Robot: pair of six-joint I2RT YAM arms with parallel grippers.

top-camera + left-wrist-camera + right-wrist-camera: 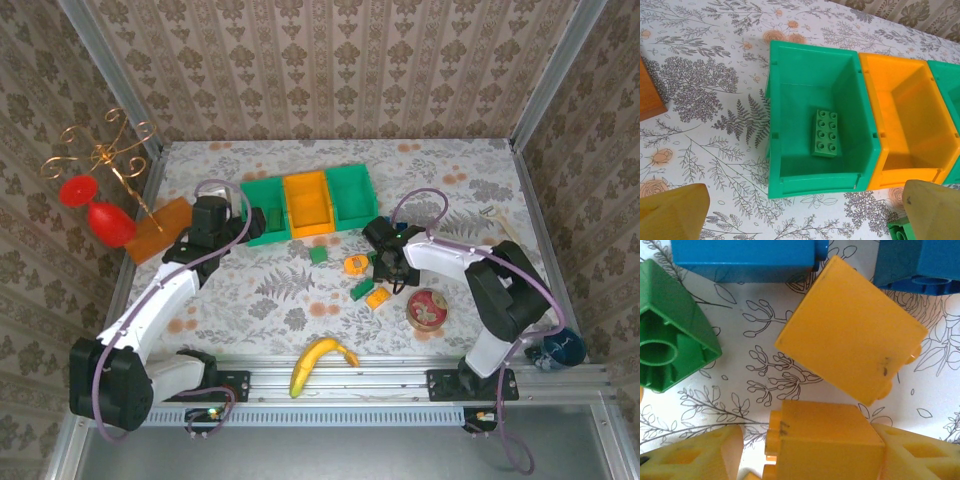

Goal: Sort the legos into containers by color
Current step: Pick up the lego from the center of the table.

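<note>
Your right claw [807, 455] stands spread around one orange lego [825, 440]: one finger touches it, the other is just clear. On the table [765, 375] just beyond lie a second orange lego [850, 330], two blue legos [745, 257] and one green lego [675, 325]. Your left claw [805, 215] gapes wide near the three containers [815, 182]. The left bin [772, 150] holds one green brick [826, 132].

Robot lab cell: aluminium frame [400, 382], wallpaper walls [330, 70].
</note>
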